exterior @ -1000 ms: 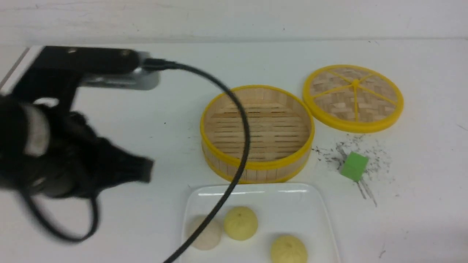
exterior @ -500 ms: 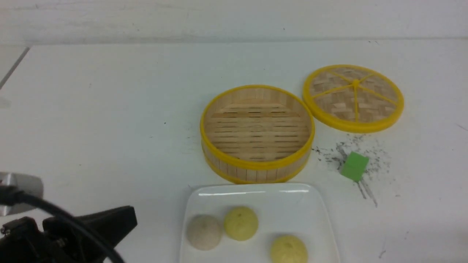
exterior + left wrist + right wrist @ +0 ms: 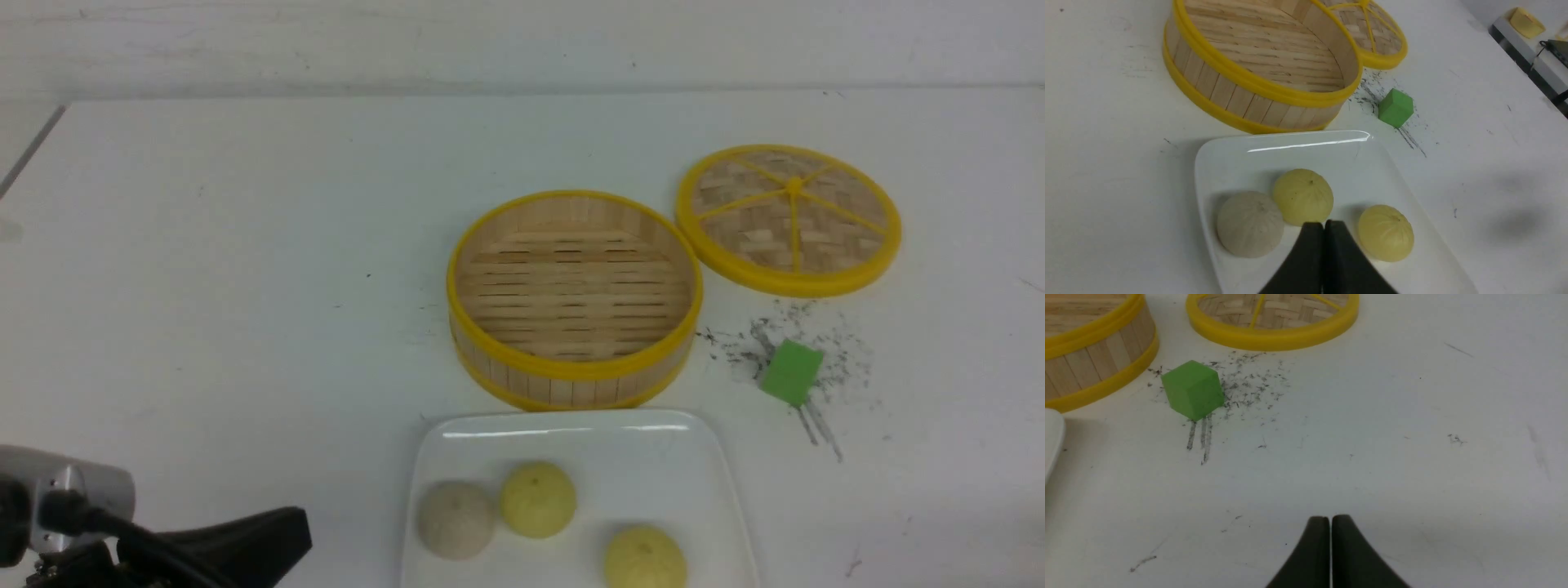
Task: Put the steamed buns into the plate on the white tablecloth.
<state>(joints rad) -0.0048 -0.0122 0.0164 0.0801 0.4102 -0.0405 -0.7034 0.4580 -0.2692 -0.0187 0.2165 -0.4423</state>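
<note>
Glossy white ceramic, the plate [image 3: 571, 445] lay on the white tablecloth [image 3: 245, 269] at the 6 o'clock edge of the front view and carried all the steamed buns [image 3: 537, 499]. Count on the plate: three. The off-white bun [image 3: 455, 518] sat toward 8 o'clock of the plate and appeared to touch the first pale yellow bun [image 3: 537, 499] beside it; the second pale yellow bun [image 3: 645, 558] sat apart from both, toward 5 o'clock. The bamboo steamer [image 3: 574, 298], one in number, stood just beyond the plate at its 12 o'clock, and its slatted floor was bare: no bun was seen inside. One woven lid [image 3: 789, 219] lay flat on the surface at the steamer's 2 o'clock, off the steamer. One green cube [image 3: 790, 372] stood on the dark speckled marks at the steamer's 4 o'clock. No bun was seen anywhere else on the surface. Judgement: the transfer appeared complete, with nothing left to move. The left gripper [image 3: 1324, 228], fingers pressed together and empty, hung over bare tablecloth to the left of the plate, not touching any bun. The right gripper [image 3: 1330, 524], likewise closed on nothing, hung over bare tablecloth, well away from the cube.
</note>
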